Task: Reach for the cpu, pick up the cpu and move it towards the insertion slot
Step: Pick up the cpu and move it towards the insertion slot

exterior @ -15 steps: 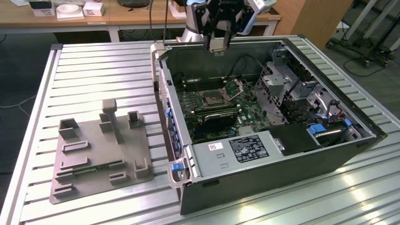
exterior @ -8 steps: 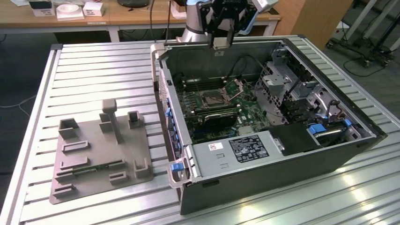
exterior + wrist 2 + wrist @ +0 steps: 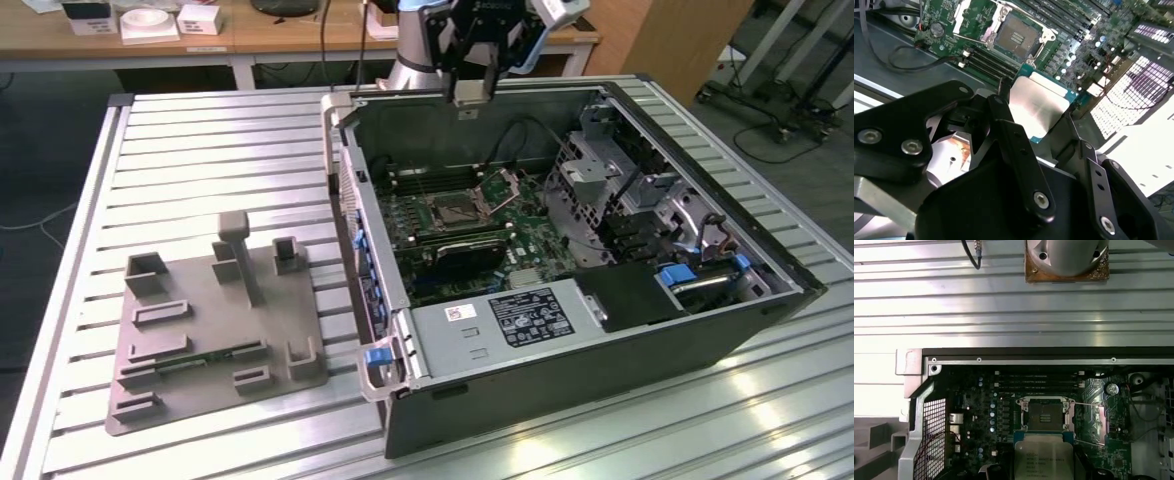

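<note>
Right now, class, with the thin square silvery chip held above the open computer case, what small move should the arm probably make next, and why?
Probably ease downward over the square metal-framed socket: the gripper holds the thin square silvery chip well above it, flap raised.

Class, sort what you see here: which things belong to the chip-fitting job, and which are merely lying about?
Belongs to the job:
- cpu, held in the gripper
- insertion slot, flap open

Lying about:
- grey tray on the table
- memory slots
- blue latch
</note>
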Robot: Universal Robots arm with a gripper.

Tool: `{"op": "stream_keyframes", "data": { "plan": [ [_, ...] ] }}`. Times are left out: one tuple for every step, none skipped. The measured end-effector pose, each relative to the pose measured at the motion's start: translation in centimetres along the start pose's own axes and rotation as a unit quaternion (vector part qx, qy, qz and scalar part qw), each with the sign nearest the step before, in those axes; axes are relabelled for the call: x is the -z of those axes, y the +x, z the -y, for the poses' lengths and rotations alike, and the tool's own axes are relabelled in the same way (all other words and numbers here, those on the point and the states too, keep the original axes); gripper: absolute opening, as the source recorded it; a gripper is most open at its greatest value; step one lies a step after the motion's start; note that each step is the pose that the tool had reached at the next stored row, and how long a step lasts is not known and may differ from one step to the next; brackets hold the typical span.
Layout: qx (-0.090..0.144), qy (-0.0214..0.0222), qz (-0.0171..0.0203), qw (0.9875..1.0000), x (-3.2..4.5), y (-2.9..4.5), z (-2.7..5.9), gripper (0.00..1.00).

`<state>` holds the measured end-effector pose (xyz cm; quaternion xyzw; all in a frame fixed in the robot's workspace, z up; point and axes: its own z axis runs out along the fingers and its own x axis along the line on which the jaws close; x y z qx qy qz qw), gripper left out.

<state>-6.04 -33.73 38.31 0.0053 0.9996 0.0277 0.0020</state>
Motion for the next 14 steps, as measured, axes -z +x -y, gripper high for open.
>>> {"op": "stream_keyframes", "data": {
  "plan": [
    [-0.002,0.0000,0.0001,1.0000,-0.08,0.00,-0.09,0.55],
    [-0.003,0.0000,0.0002,1.0000,-0.14,-0.02,-0.19,0.55],
    [-0.003,0.0000,0.0002,1.0000,-0.20,-0.05,-0.29,0.55],
    [-0.004,0.0000,0.0002,1.0000,-0.26,-0.09,-0.40,0.55],
    [-0.004,0.0000,0.0003,1.0000,-0.31,-0.15,-0.51,0.55],
    [-0.004,-0.0001,0.0003,1.0000,-0.35,-0.21,-0.59,0.55],
    [-0.004,-0.0002,0.0003,1.0000,-0.36,-0.24,-0.61,0.55],
    [-0.004,-0.0002,0.0003,1.0000,-0.36,-0.24,-0.61,0.55],
    [-0.004,-0.0003,0.0003,1.0000,-0.36,-0.24,-0.61,0.55],
    [-0.004,-0.0003,0.0003,1.0000,-0.36,-0.24,-0.61,0.55],
    [-0.004,-0.0005,0.0002,1.0000,-0.37,-0.25,-0.62,0.55],
    [-0.004,-0.0008,0.0003,1.0000,-0.37,-0.24,-0.62,0.55],
    [-0.004,-0.0008,0.0003,1.0000,-0.37,-0.24,-0.62,0.55],
    [-0.004,-0.0008,0.0003,1.0000,-0.37,-0.25,-0.62,0.55]
  ]
}}
